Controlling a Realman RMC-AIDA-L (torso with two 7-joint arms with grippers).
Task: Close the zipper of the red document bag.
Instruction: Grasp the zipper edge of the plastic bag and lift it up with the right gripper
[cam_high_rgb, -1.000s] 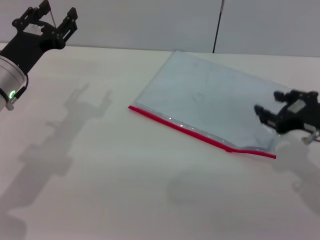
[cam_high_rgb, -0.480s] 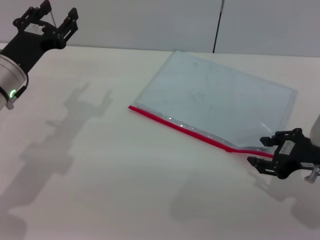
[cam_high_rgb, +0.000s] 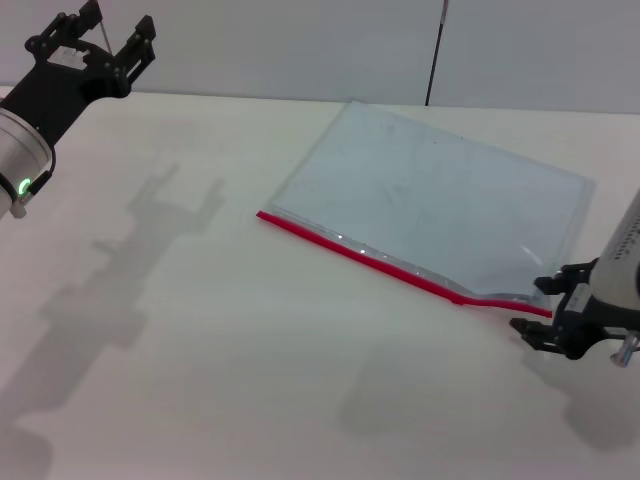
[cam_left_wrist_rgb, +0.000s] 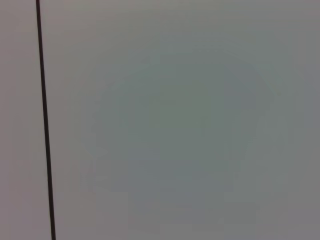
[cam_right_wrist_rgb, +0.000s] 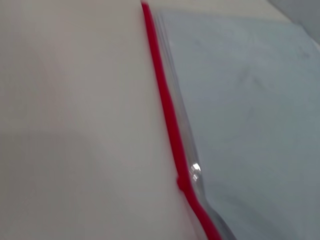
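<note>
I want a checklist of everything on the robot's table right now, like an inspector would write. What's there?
Surface: pale table, arm shadows on it.
Job's things: red document bag lies flat; zipper runs along its near edge, kinked and gaping near the right end.
Clutter: nothing seen.
Grippers: right gripper open, low beside the zipper's right end; left gripper open, raised at far left.
Cables: thin dark line down the back wall, kind unclear.
Surroundings: plain grey wall.

pale-blue red document bag (cam_high_rgb: 440, 205), red zipper (cam_high_rgb: 380, 262)
</note>
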